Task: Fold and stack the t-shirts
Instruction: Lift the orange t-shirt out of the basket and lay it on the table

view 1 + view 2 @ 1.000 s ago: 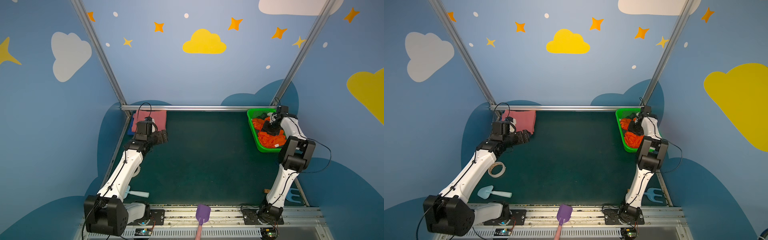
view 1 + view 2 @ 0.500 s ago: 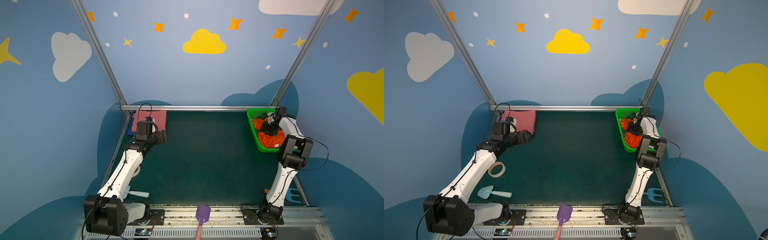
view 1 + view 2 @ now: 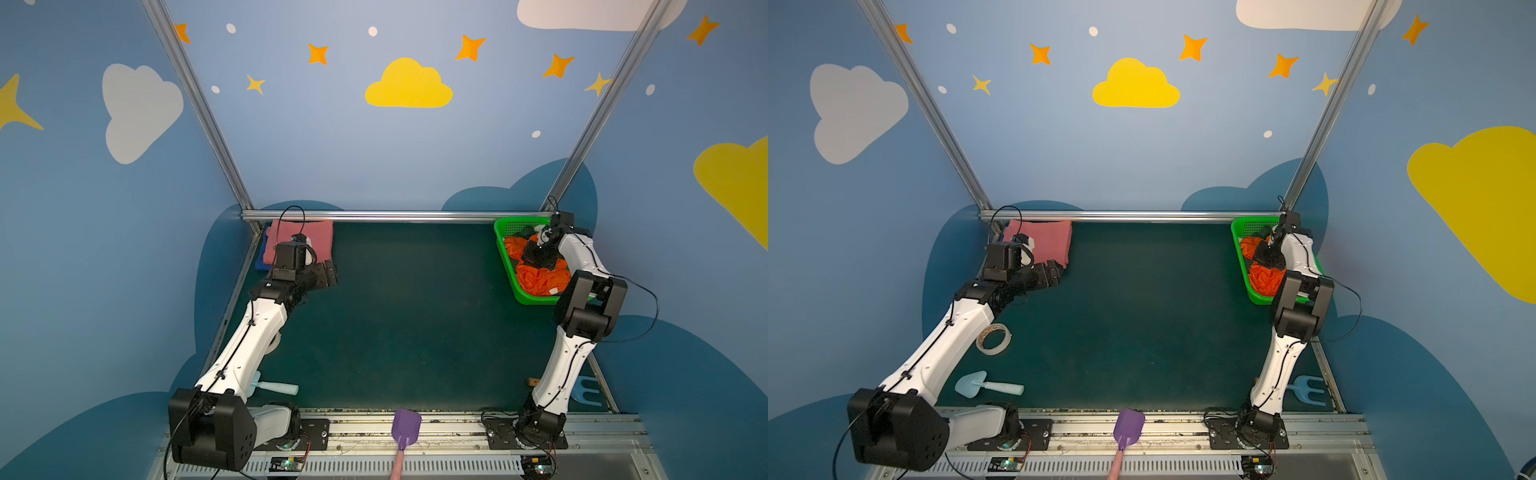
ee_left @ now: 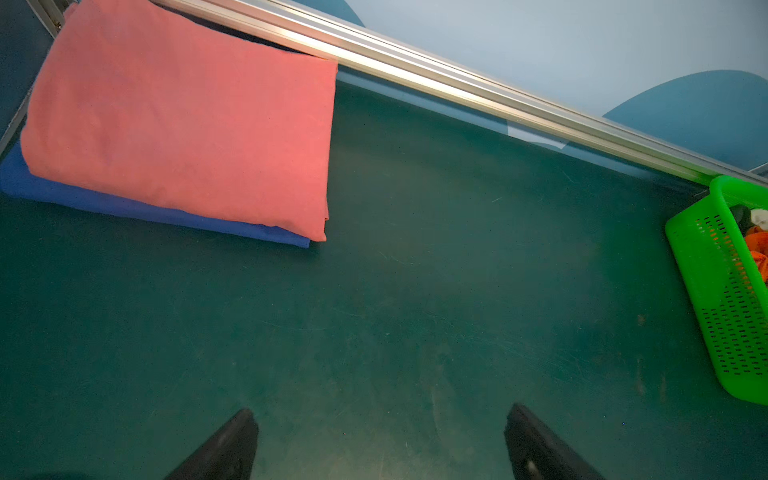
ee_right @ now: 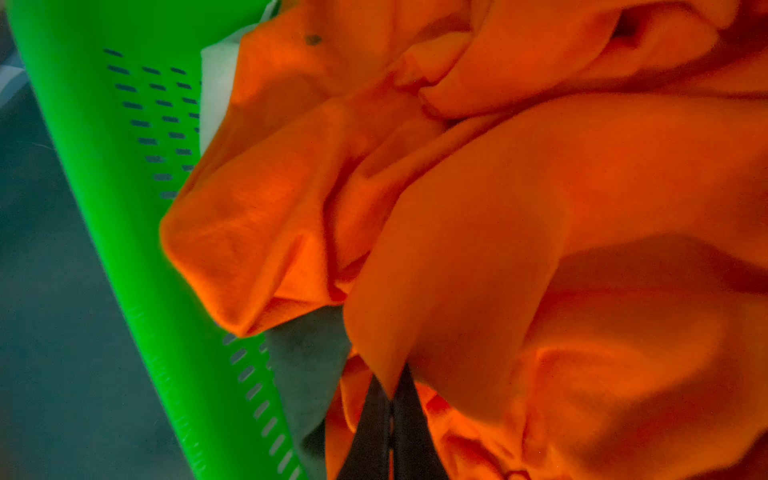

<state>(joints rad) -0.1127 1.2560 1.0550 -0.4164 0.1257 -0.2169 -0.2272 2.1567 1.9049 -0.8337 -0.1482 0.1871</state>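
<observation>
Folds of the orange t-shirt filled the green mesh basket, and we found the right gripper down inside that basket, its jaws pressed fully together with a peak of the orange cloth pinched between their tips. The rest of the shirt lay crumpled around the jaws, bulging against the basket's wall, a grey cloth beneath it. Well apart from the basket, across the dark green mat, the left gripper hovered with its jaws spread wide and nothing between them. Even farther from the basket, we saw the folded pink t-shirt lying on the folded blue t-shirt, both clear of those jaws.
</observation>
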